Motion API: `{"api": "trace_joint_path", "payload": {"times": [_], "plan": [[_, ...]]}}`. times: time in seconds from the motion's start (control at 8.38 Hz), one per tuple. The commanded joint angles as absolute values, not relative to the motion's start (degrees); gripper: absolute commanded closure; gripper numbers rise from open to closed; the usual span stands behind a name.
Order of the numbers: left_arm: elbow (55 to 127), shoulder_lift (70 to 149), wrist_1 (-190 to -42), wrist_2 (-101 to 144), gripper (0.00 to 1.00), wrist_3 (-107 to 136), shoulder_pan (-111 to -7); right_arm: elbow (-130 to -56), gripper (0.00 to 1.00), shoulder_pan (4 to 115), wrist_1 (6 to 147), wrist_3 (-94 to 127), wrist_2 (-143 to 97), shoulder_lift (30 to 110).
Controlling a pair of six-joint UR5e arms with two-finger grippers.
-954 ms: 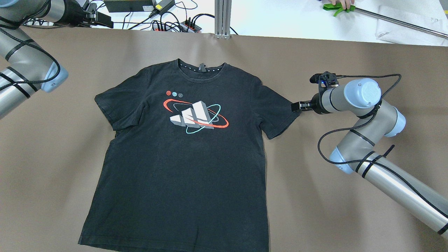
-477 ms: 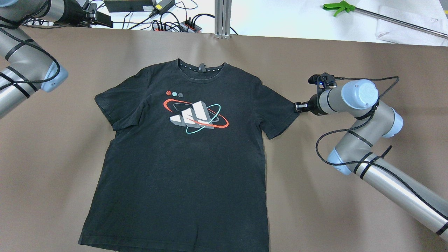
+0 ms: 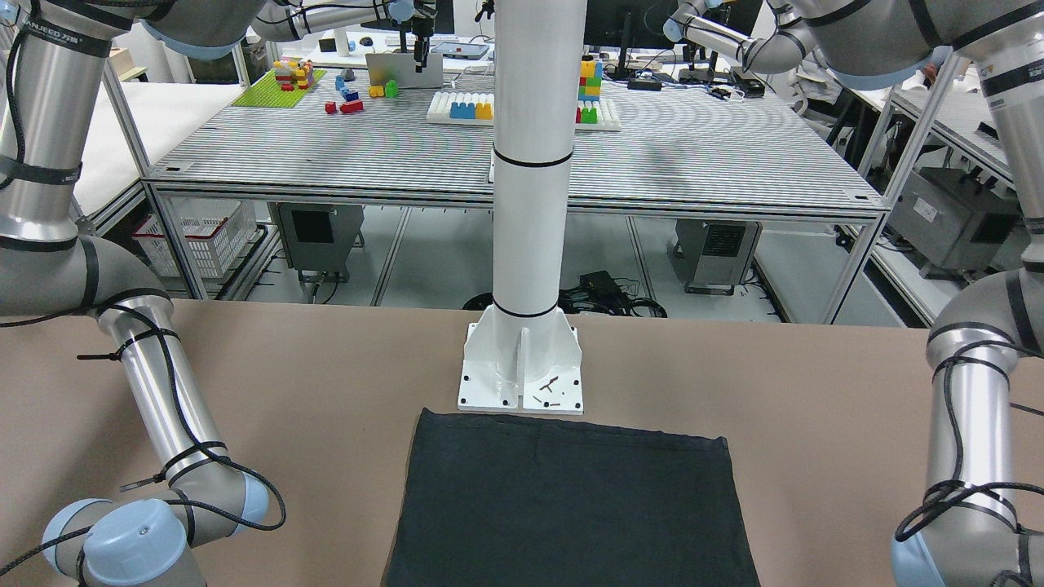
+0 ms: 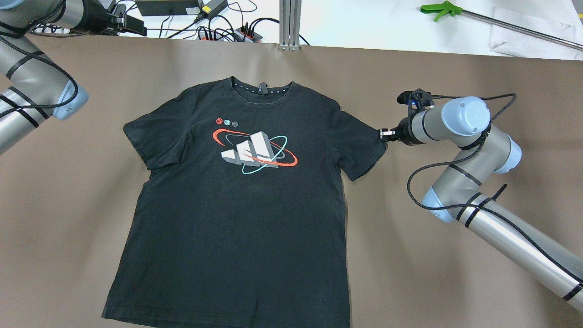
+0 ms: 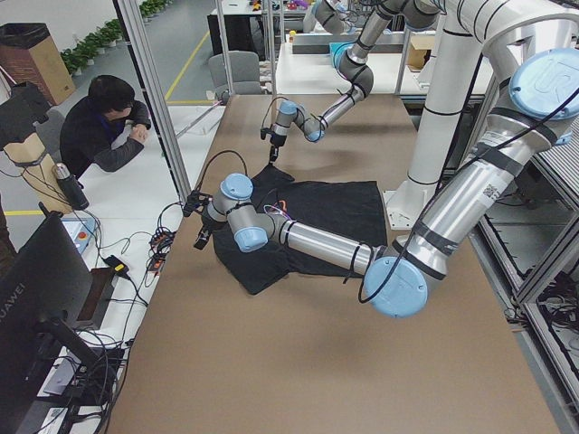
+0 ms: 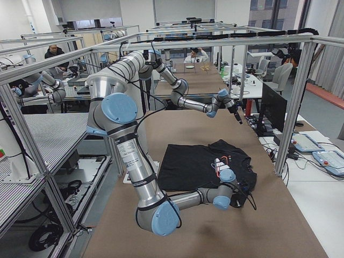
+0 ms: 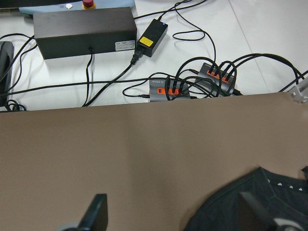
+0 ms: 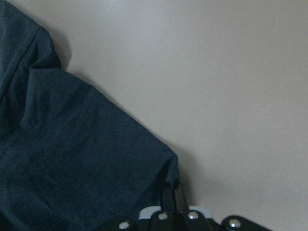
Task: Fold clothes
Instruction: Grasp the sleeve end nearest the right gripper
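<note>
1 black printed T-shirt, the clothes (image 3: pixel 571 505), shows in the front-facing view with its bottom hem just beside the white pole base (image 3: pixel 522 371) at the robot-side edge of the desk (image 3: pixel 816 424).

Overhead view: it lies flat mid-desk, collar toward the far edge. The right claw (image 4: pixel 384 135) sits at the sleeve tip nearest the desk's right edge.

Left wrist view: the left claw (image 7: pixel 175 219) has its 2 fingers spread wide over bare desk near the far edge, holding nothing. The collar shows beside it.

Right wrist view: the right claw's fingers (image 8: pixel 169 192) are pinched together on the sleeve's corner.
</note>
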State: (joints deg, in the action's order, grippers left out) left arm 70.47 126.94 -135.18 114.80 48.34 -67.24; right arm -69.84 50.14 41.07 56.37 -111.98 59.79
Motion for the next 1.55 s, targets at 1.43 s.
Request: {"api": "trace_joint_path", "payload": {"times": [1.43], "plan": [[70.14, 127.88, -134.91, 114.52, 0.06, 49.83, -67.24, -77.34, 1.0, 52.14, 44.38, 61.43, -116.81, 54.68]]}}
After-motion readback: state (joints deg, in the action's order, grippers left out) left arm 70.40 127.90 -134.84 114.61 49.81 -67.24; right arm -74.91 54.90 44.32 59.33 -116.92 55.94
